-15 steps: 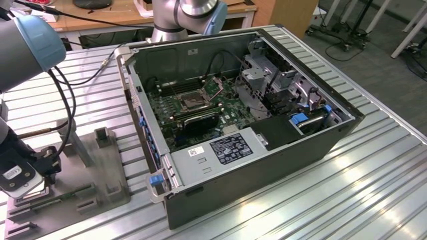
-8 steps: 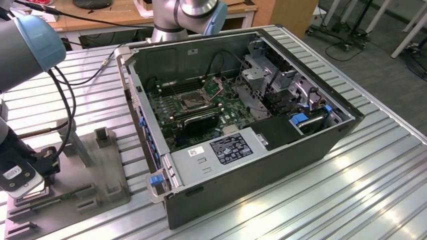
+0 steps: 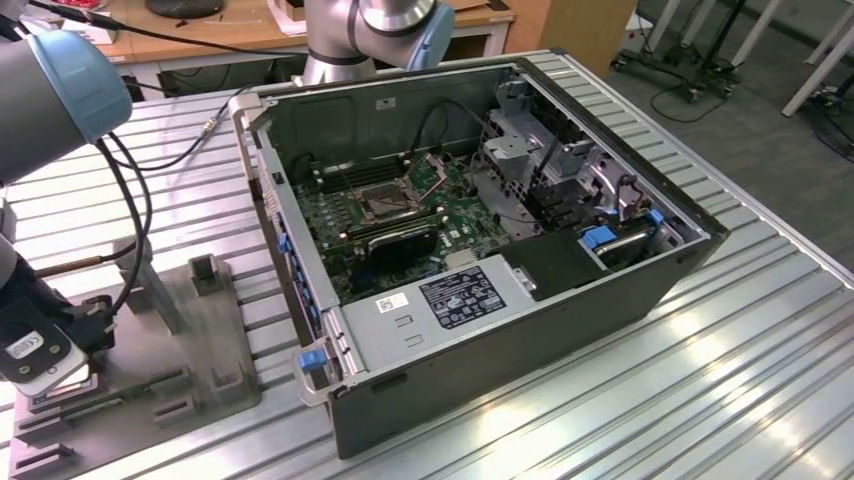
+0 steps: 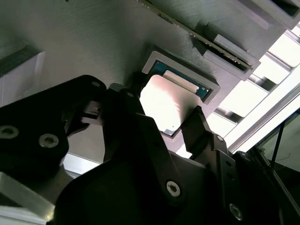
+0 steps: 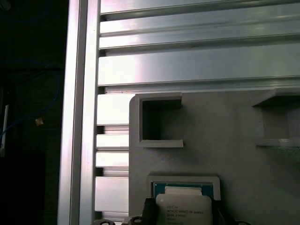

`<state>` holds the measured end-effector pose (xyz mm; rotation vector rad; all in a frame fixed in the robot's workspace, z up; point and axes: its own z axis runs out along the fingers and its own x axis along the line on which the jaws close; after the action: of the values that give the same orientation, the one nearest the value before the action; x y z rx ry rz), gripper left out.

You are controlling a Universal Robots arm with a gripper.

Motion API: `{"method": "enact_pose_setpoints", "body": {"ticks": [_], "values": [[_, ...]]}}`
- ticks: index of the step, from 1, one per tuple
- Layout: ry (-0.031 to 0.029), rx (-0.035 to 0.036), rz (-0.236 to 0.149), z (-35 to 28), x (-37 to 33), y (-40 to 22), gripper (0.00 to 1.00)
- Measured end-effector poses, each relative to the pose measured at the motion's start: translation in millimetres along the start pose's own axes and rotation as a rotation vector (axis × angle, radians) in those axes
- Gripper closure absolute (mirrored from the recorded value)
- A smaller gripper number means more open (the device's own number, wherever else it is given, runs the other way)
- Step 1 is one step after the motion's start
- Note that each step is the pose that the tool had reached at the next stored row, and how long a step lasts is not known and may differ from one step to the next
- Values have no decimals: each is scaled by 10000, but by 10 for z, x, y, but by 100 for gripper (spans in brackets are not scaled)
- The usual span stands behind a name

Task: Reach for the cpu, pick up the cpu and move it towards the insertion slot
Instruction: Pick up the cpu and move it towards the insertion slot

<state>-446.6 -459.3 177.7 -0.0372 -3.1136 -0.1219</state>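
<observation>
Pickup is in hand: the gripper (image 4: 165,105) straddles the chip (image 4: 164,93) in its tray (image 5: 234,154) pocket, well apart from the socket (image 3: 383,203), clamped or not I cannot tell; lifting calls for a level, straight pull.

Open black computer case (image 3: 534,330) lies on its side on the slatted aluminium table (image 3: 721,380). Inside it:
- green motherboard (image 3: 334,215) with long black memory slots (image 3: 394,238)
- white-labelled power supply (image 3: 447,298) at the near end
- metal drive cage (image 3: 534,150) toward the exterior view's right
- blue latch (image 3: 314,362) on the near corner

Grey plastic tray (image 3: 200,330) sits beside the case on the exterior view's left. An empty rectangular recess (image 5: 157,122) in it shows in the first wrist view. Wooden desk (image 3: 240,35) stands behind.
</observation>
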Motion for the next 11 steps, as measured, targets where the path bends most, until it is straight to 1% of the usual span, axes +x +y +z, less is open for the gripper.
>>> {"method": "enact_pose_setpoints", "body": {"ticks": [1,3,6,11], "values": [[0,0,0,0,0,0,43],[0,-1,0,0,0,0,43],[0,-3,0,0,0,0,46],[0,-5,0,0,0,0,46]]}}
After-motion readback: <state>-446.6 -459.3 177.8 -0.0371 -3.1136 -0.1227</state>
